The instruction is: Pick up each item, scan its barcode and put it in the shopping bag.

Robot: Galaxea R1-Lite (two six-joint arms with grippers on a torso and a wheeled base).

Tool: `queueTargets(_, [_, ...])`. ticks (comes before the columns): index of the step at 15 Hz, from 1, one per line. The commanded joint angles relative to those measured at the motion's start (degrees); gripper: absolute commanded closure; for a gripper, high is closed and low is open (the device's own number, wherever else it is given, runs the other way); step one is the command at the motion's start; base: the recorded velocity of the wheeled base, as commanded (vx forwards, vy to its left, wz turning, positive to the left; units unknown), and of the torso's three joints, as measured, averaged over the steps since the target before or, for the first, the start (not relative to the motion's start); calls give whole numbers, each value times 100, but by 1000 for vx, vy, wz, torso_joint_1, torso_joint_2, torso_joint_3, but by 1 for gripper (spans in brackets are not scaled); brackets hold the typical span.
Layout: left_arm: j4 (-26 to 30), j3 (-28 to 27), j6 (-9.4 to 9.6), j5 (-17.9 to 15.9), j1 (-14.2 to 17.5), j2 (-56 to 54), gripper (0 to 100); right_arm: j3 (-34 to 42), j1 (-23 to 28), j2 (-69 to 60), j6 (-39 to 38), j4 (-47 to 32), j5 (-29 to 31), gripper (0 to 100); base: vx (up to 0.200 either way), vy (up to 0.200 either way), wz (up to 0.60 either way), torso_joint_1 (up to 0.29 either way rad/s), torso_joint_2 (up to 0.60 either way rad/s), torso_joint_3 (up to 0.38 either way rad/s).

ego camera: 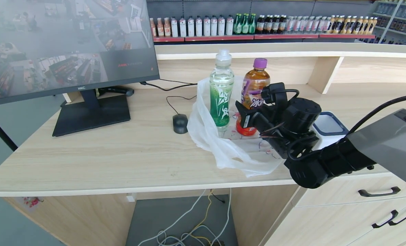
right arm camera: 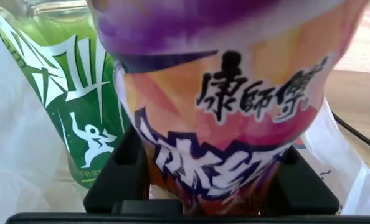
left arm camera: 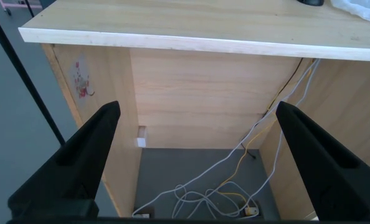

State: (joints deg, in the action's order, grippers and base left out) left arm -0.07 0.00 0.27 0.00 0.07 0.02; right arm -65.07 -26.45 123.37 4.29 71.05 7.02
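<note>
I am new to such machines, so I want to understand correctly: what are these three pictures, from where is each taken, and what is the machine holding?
This is a robot with two arms, each ending in a two-fingered gripper. The wide picture comes from a camera on its head, looking down at a wooden counter with a monitor, a computer mouse and a white shopping bag. Two drink bottles stand on the spread bag: a green-labelled bottle and a purple-capped bottle. The other two pictures come from wrist cameras. The right gripper presses against both sides of the purple-capped bottle. The left gripper is open and empty, low before the counter, facing cables underneath.
</note>
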Motion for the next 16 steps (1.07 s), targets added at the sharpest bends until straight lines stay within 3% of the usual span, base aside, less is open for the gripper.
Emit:
queueTargets(1, [-1,0,0,0,1,-2,0,47,-9,21,2,6,10,100,0,0,0,0,0,0])
queueTargets(10, [-1,0,0,9,1,-2,0,47,-27,-6,2,6,10,100,0,0,0,0,0,0])
queueTargets(11, [-1,0,0,0,1,-2,0,47,-35,-15,2,6,10,0,0,0,0,0,0,0])
queueTargets(16, [-1,0,0,9,1,-2,0,118,-62,-234,2,14,1,0,0,0,0,0,0,0])
